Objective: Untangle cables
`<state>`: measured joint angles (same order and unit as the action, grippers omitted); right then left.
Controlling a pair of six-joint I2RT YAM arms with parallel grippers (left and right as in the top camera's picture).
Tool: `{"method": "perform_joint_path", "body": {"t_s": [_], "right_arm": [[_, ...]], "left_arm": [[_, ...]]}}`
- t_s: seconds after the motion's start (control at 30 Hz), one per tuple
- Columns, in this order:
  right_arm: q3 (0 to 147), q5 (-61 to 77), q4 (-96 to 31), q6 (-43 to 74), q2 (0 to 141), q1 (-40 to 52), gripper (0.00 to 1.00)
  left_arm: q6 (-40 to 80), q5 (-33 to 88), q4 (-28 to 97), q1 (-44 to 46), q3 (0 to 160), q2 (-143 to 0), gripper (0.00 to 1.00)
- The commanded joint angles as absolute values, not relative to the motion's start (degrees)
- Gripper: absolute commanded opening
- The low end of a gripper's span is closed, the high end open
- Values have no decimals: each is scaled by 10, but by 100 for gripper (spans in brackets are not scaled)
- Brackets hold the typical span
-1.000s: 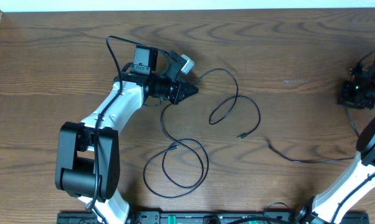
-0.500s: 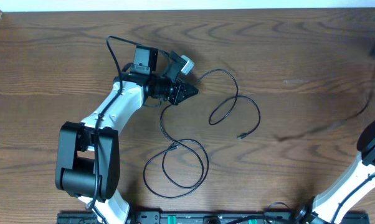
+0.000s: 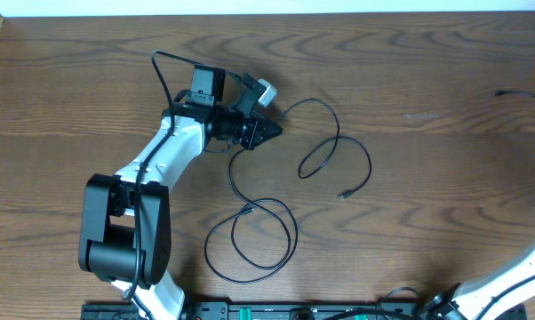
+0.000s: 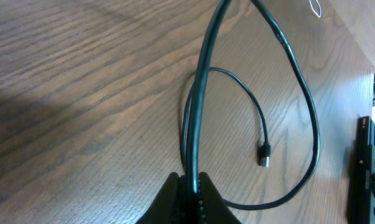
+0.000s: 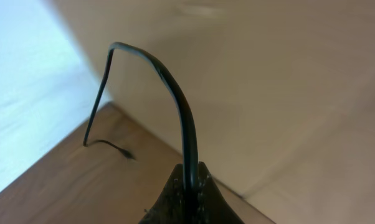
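Observation:
My left gripper (image 3: 266, 131) is shut on a thin black cable (image 3: 338, 124) lying on the wooden table. One stretch curls to the right and ends in a small plug (image 3: 343, 193). Another stretch runs down into loose loops (image 3: 295, 236). In the left wrist view the jaws (image 4: 190, 186) pinch this cable (image 4: 203, 81), with the plug (image 4: 264, 154) lying beyond. My right gripper (image 5: 190, 177) is out of the overhead view. It is shut on a second black cable (image 5: 175, 93), held high, whose far end trails onto the table (image 3: 516, 93). A white cable loop shows at the top right of the left wrist view.
The table's far edge meets a white strip (image 3: 267, 7) at the top. The left arm's base (image 3: 200, 310) stands at the lower left. Part of the right arm (image 3: 516, 276) shows at the lower right. A black rail (image 3: 294, 311) runs along the front edge.
The right gripper has lifted up and away out of the overhead view, dragging its black cable off the right middle of the table. The left arm and its cable have not moved.

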<state>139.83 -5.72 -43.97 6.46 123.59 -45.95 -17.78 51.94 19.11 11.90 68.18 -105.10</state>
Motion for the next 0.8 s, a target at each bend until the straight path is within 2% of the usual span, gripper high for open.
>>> {"method": "perform_joint_path", "body": {"t_s": [0.0, 0.23, 0.27, 0.33, 0.37, 0.77], "right_arm": [[1405, -15, -447, 107, 1233, -507, 1], [1405, -7, -472, 106, 1245, -556, 2], [1405, -6, -476, 103, 1248, -556, 13], [1405, 5, -482, 90, 1254, -553, 84], [1405, 15, -484, 79, 1258, -550, 99], [1405, 40, -515, 54, 1267, -489, 99]], "left_arm": [[-177, 518, 192, 120, 687, -1040, 8], [-177, 518, 179, 120, 687, -1040, 7], [-176, 518, 177, 120, 687, -1040, 7], [-176, 518, 175, 120, 687, -1040, 7], [-176, 518, 175, 120, 687, -1040, 7], [-173, 518, 175, 120, 687, -1040, 7]]}}
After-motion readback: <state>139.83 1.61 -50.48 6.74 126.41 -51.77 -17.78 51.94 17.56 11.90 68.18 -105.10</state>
